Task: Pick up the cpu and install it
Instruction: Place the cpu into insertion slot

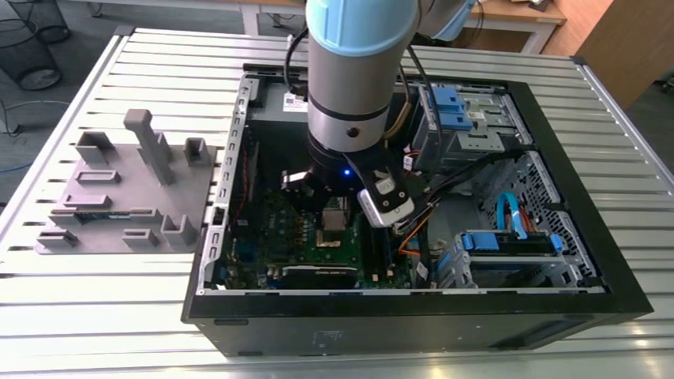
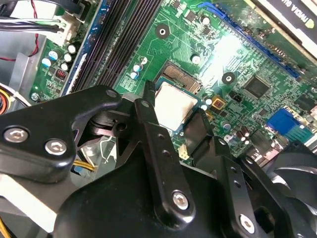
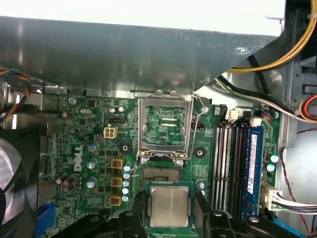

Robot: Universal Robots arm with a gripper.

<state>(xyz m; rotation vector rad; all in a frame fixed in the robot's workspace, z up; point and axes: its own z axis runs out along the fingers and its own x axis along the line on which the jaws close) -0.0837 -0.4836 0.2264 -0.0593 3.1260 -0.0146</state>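
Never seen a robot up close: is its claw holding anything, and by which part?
Yes: the gripper holds the cpu, a small silver square chip, pinched by two opposite edges over the circuit board.

An open computer case (image 1: 348,335) lies on a slatted table (image 1: 106,316), grey fixture plate (image 1: 110,193) just beside.

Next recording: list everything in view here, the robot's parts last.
table: one, silvery, under everything.
computer case: one, black, open, on the table.
fixture: one, grey, exterior view's left of the computer case.
motherboard: one, green, inside the computer case.
socket: one, dark, metal frame swung open.
memory slots: several, black and blue, beside the socket.
cpu: one, silver-grey, held near the socket.
arm: one, grey and blue, reaching into the computer case.
gripper: one, black, shut on the cpu.
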